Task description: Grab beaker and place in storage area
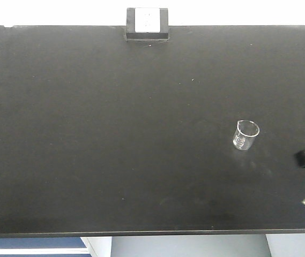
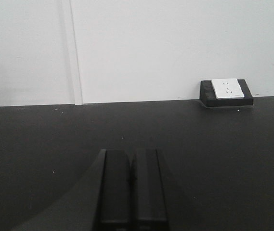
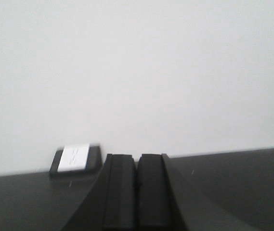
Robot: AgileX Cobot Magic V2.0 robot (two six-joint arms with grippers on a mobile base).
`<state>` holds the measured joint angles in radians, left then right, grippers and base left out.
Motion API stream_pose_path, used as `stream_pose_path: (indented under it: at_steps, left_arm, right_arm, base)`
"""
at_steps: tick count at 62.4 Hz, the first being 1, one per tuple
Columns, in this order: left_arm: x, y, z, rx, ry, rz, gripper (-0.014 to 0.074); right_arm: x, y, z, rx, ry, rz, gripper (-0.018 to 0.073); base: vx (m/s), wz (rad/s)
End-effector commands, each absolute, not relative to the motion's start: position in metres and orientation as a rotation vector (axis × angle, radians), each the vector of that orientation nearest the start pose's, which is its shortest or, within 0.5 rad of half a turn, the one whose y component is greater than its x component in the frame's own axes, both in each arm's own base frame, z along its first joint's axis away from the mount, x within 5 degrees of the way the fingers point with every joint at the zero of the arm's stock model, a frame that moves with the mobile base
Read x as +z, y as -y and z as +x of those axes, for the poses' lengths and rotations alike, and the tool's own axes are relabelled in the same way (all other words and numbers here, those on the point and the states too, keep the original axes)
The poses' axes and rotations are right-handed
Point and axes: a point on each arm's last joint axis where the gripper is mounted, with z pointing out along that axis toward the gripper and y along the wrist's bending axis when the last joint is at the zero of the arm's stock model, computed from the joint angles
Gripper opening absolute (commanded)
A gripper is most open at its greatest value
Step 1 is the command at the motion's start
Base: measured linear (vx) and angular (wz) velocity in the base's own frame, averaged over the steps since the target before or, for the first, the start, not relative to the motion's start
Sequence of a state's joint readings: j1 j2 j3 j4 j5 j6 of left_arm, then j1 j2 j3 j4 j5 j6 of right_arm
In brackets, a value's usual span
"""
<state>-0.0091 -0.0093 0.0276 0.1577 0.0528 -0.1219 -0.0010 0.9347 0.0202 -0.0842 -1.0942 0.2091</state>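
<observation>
A small clear glass beaker (image 1: 246, 135) stands upright on the wide black benchtop of the storage area (image 1: 114, 134), right of the middle, with nothing touching it. My right gripper (image 3: 137, 161) is shut, its two black fingers pressed together and empty; part of that arm shows at the right edge of the front view, to the right of the beaker. My left gripper (image 2: 132, 156) is also shut and empty, hovering well above the bench. Neither wrist view shows the beaker.
A small black-framed white box (image 1: 147, 24) sits at the rear edge of the bench against the white wall, and appears too as the box (image 2: 227, 91) and the box (image 3: 75, 158). The bench's front edge (image 1: 141, 233) runs along the bottom.
</observation>
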Motion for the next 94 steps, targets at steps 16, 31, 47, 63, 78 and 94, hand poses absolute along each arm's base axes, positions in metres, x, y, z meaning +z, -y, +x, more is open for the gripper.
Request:
stream_pose_path:
  at_steps: [16, 31, 47, 63, 78, 94]
  left_arm:
    - [0.215, 0.001, 0.054, 0.010, -1.434, 0.029, -0.0006]
    - [0.215, 0.001, 0.054, 0.010, -1.434, 0.029, -0.0006]
    - [0.215, 0.001, 0.054, 0.010, -1.434, 0.029, -0.0006]
    - [0.215, 0.001, 0.054, 0.010, -1.434, 0.029, -0.0006]
    - [0.215, 0.001, 0.054, 0.010, -1.434, 0.029, -0.0006]
    - [0.215, 0.001, 0.054, 0.010, -1.434, 0.029, -0.0006]
  right_arm:
    - [0.216, 0.009, 0.093, -0.029, -1.434, 0.112, -0.0012]
    - [0.207, 0.007, 0.073, -0.011, -1.506, 0.111, -0.0009]
    - [0.199, 0.000, 0.059, 0.055, -1.548, 0.052, -0.0007]
    - [0.194, -0.003, 0.055, 0.066, -1.581, 0.016, -0.0006]
    - [0.198, -0.001, 0.055, 0.014, -1.534, -0.007, -0.0006]
    - [0.197, -0.002, 0.055, 0.016, -1.542, -0.010, -0.0006]
  base:
    - [0.00, 0.00]
    - [0.00, 0.00]
    - [0.00, 0.00]
    - [0.00, 0.00]
    - [0.00, 0.00]
    - [0.00, 0.00]
